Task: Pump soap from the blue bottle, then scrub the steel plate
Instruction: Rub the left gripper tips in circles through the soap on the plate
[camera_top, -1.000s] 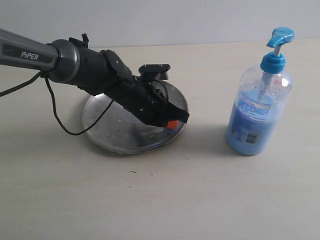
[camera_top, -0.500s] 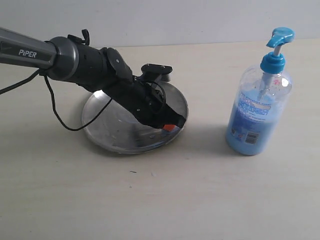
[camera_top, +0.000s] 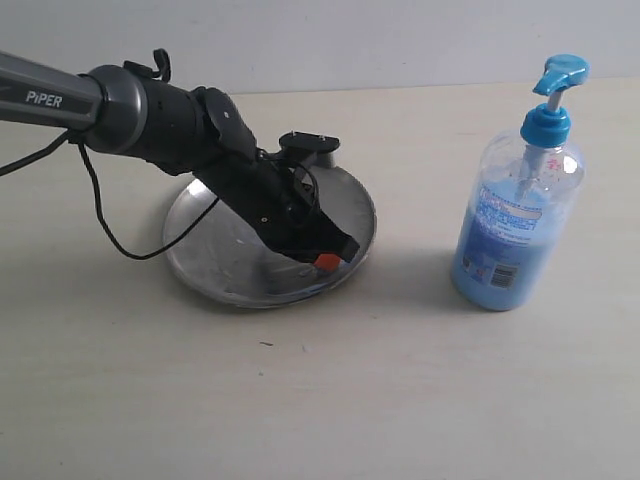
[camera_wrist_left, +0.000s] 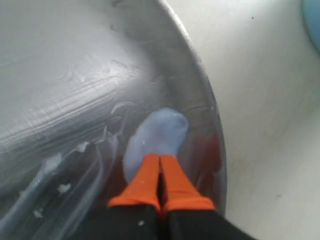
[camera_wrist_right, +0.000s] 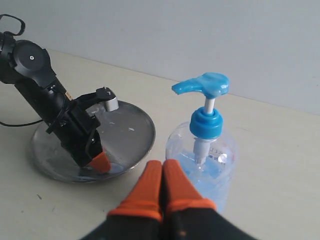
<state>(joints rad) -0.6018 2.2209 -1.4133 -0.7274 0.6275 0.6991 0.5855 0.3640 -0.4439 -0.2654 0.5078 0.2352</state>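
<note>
The steel plate lies left of centre on the table, smeared with pale streaks. My left gripper is shut, with its orange tips pressed down near the plate's right rim. In the left wrist view my left gripper touches a pale-blue blob of soap. At the right stands the blue bottle, upright, with its pump head raised. My right gripper is shut and empty, hanging in front of the blue bottle; the exterior view does not show it.
The pale table runs out in front of the plate and bottle. A grey wall rises behind. A black cable loops from the left arm across the plate's left side.
The left gripper has slid leftward and a little toward the front across the plate, over the soap. The bottle has stayed put.
</note>
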